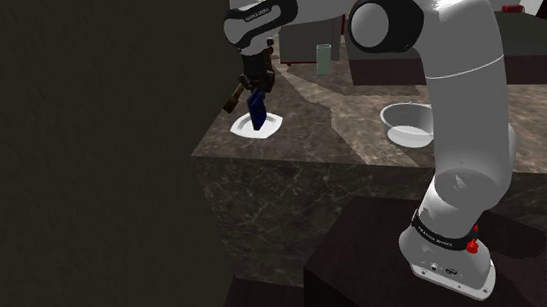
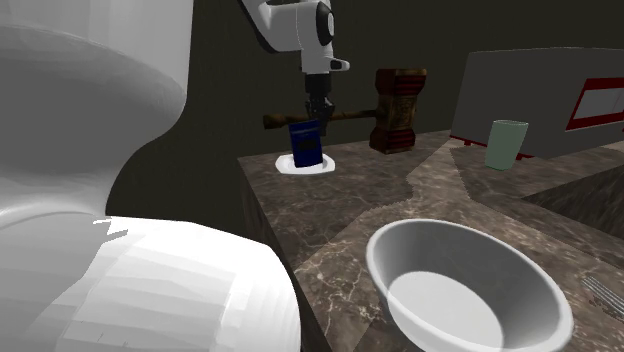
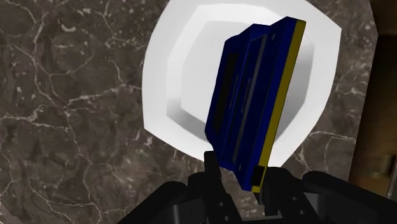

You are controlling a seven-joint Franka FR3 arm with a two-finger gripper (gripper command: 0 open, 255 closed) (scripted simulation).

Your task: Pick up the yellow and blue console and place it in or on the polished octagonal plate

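The console (image 3: 254,102) is gripped by the end effector (image 3: 245,178), whose two fingers are closed on its upper end, one against the blue face and one against the yellow back. It is held on edge and somewhat tilted, so that it hangs downward from the fingers, directly over the white octagonal plate (image 3: 172,83). In the second exterior view the console (image 2: 306,144) is seen low over the plate (image 2: 322,166); whether its lower edge touches the plate cannot be told. The plate is set near the corner of the dark marbled tabletop (image 1: 360,131), so little margin is left toward the edge. The carry is judged to be nearly done, with lowering and release remaining. Because the console is held on edge, it is likely to topple flat when released; a low release would keep it on the plate.
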